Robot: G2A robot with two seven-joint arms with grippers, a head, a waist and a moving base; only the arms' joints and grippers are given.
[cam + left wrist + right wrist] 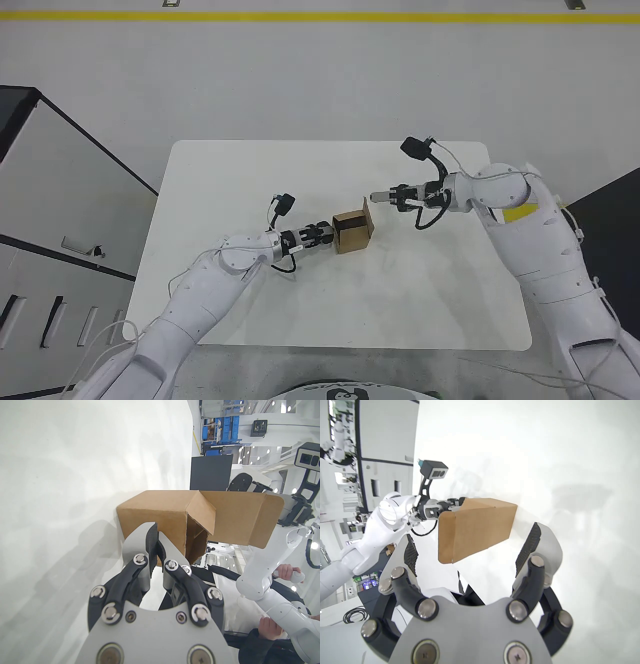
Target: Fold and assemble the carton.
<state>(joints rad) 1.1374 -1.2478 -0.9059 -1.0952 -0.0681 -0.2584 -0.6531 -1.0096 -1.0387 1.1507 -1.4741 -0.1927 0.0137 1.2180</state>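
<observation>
L end effector (156, 540) pressed together against carton (150, 510); R end effector (472, 535) spread wide nearby.

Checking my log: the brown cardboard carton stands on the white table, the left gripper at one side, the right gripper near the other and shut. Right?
No: the right gripper is open, fingers spread wide, as the right wrist view shows. The brown cardboard carton, white table and left gripper are as you say.

One carton (353, 230) — one table (250, 180)
</observation>
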